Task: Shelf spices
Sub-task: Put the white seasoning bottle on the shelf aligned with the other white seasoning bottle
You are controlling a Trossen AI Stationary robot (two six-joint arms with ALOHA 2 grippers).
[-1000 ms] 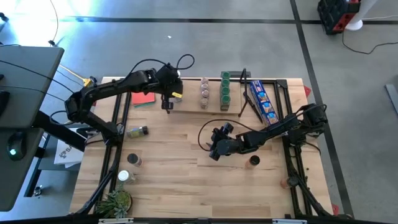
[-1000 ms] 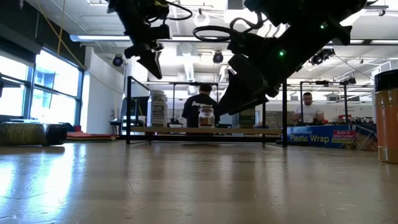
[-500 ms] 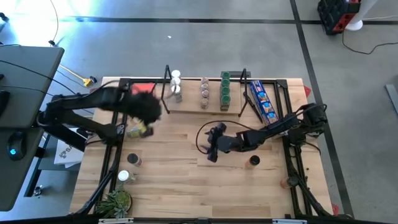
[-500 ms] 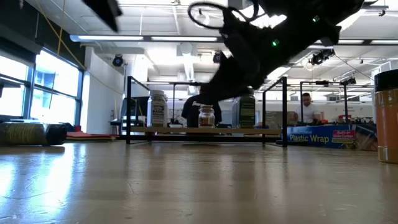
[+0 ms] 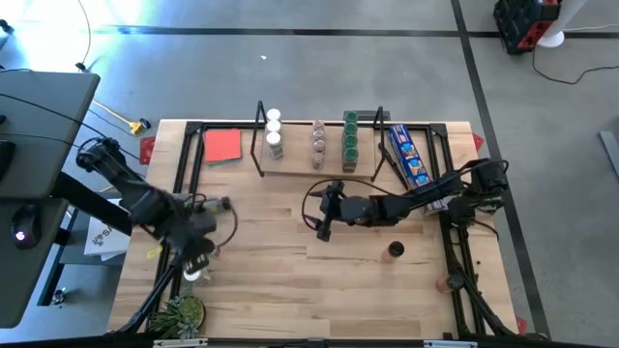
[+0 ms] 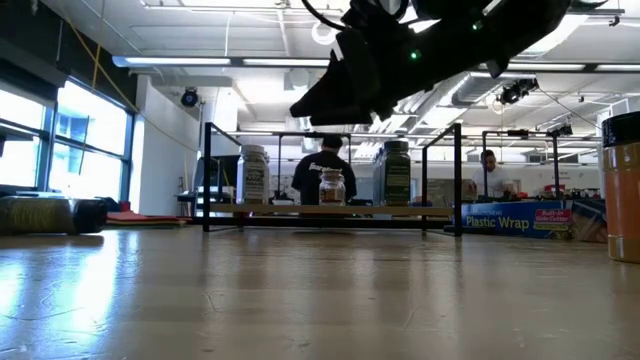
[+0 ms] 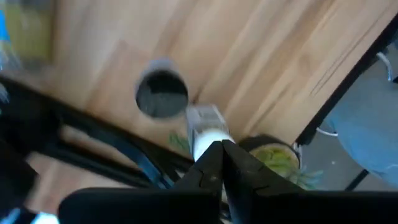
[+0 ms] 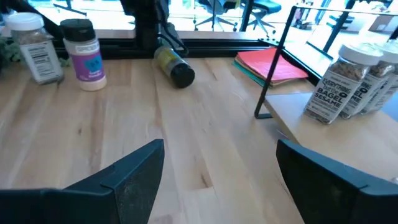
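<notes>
- Along the table's far edge: low rack (image 5: 319, 164) with a light wooden board and thin black metal end frames. Three columns of small clear jars on it – white-capped (image 5: 274, 133), brown-capped (image 5: 317, 145), green-capped (image 5: 350, 135).
- Just beside the rack's right end: long blue printed package (image 5: 406, 155). Beside its left end: flat red-orange card (image 5: 222, 145).
- Left gripper (image 5: 198, 253) raised over the table's near-left corner, fingers pressed together, nothing between them. Its wrist view shows the fingertips (image 7: 219, 163) meeting over a white-capped jar (image 7: 205, 127), with a dark-capped jar (image 7: 161, 96) just beside it.
- Yellowish jar with a black cap (image 5: 215, 204) lying on its side near the left edge, apart from the rack.
- Right gripper (image 5: 324, 217) at mid-table in front of the rack, raised, fingers spread wide and empty; a dark-capped jar (image 5: 395, 249) stands on the table in front of its arm.
- Right wrist view: two upright jars, white-capped (image 8: 34, 46) and black-capped with a purple label (image 8: 84, 53), near the toppled one.
- Small green plant (image 5: 179, 314) at the near-left corner.
</notes>
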